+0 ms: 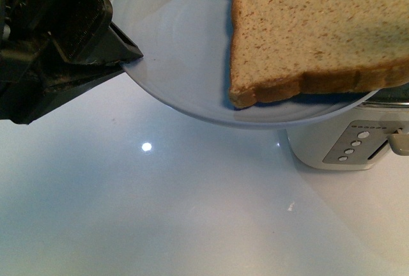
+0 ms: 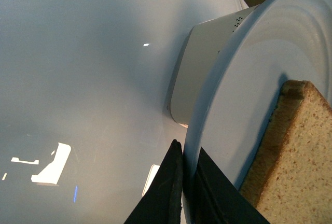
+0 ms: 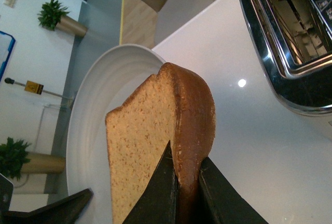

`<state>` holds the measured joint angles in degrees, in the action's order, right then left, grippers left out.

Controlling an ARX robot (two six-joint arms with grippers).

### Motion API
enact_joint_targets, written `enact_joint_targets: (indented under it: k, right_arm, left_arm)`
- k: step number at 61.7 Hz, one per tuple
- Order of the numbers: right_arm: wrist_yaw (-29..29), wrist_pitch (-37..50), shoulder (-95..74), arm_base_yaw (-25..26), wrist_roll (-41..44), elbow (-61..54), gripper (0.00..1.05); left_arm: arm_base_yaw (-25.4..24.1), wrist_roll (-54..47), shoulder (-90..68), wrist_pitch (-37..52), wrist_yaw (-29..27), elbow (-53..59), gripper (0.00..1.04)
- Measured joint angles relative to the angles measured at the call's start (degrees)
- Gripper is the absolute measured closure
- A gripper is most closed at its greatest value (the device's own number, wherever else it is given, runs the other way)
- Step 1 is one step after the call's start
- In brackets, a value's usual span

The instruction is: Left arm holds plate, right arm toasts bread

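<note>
Left arm's black wedge-shaped fingers (image 2: 166,198) clamp the rim of the round pale blue-white plate (image 1: 179,46), holding it off the white desk (image 1: 160,212) as a carrier. Right arm's fingers (image 3: 155,198) pinch the crust of the light brown wholemeal bread slice (image 1: 307,27), flat over the plate, judged bound for the chrome toaster (image 3: 290,42) nearby. Left arm enters from the desk's left side.

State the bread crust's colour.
Tan-brown bread crust, darker than the speckled crumb; clearest in the right wrist view.
</note>
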<state>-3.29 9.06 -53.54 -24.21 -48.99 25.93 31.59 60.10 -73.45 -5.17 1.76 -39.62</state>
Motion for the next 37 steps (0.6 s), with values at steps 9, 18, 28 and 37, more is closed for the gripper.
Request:
enact_joint_targets:
  k: [9, 18, 28, 37]
  right_arm:
    - [1.0, -2.8, 2.6, 3.2, 3.9, 4.7, 1.01]
    - [2.1, -5.0, 3.2, 8.7, 9.9, 11.9, 1.01]
    - [0.7, -6.8, -0.4, 14.8, 20.8, 20.7, 1.01]
    - [-1.8, -6.4, -8.1, 16.5, 31.3, 23.8, 1.02]
  left_arm:
    - [0.0, 0.0, 0.0, 0.0, -0.1, 0.0, 1.02]
    - [0.0, 0.0, 0.0, 0.0, -0.1, 0.0, 1.02]
    - [0.0, -0.3, 0.0, 0.0, -0.2, 0.0, 1.02]
    - [0.0, -0.3, 0.0, 0.0, -0.3, 0.0, 1.02]
